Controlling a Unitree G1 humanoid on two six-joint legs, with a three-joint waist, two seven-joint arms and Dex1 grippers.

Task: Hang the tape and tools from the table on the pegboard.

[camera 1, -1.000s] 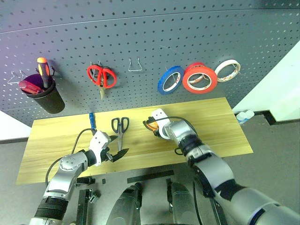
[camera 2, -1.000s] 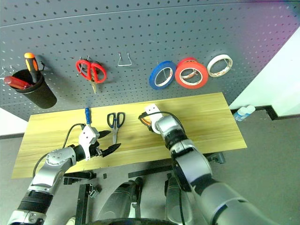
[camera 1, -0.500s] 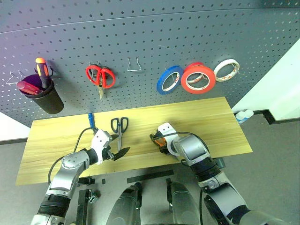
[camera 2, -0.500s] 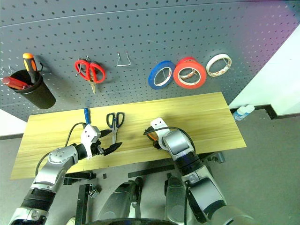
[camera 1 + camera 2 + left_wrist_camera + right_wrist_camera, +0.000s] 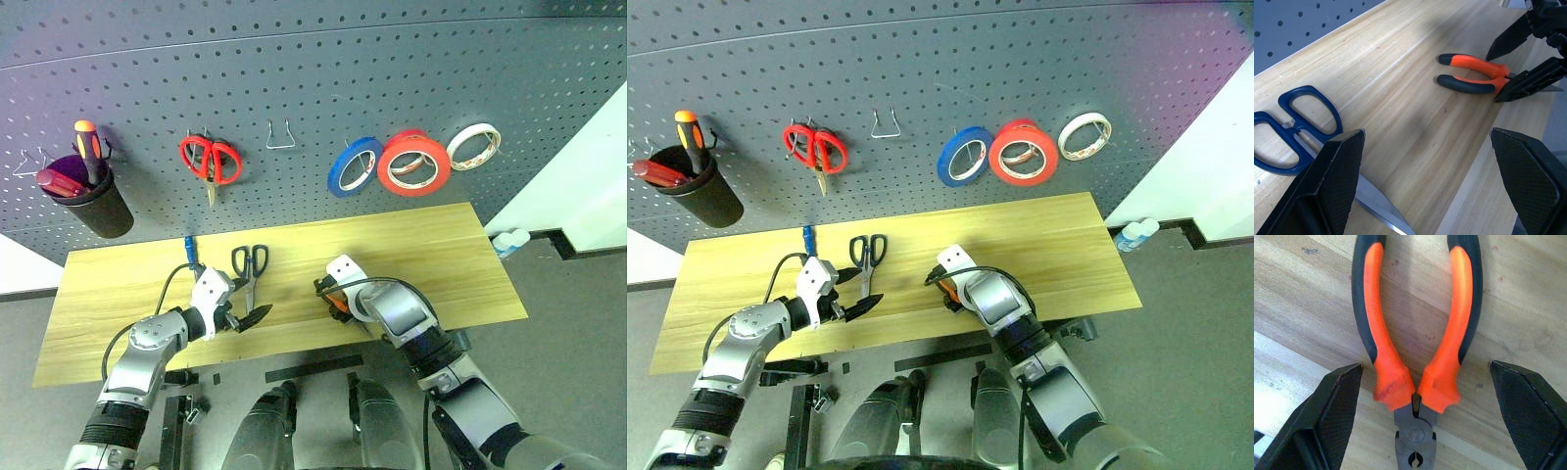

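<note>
2 spread grippers | right gripper [image 5: 1415, 396] now low astride small orange-handled pliers [image 5: 1415, 333], jaws reopened on light wood table [image 5: 441, 245] | left gripper [image 5: 247, 311] wide, idle | regrasp needed

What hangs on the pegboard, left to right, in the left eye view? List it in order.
Black cup holding screwdrivers → red-handled scissors → empty metal hook → blue tape roll → red tape → thin white roll.

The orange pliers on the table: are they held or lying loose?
Lying loose. The pliers lie flat on the table, with the open right gripper straddling them, touching neither handle.
</note>
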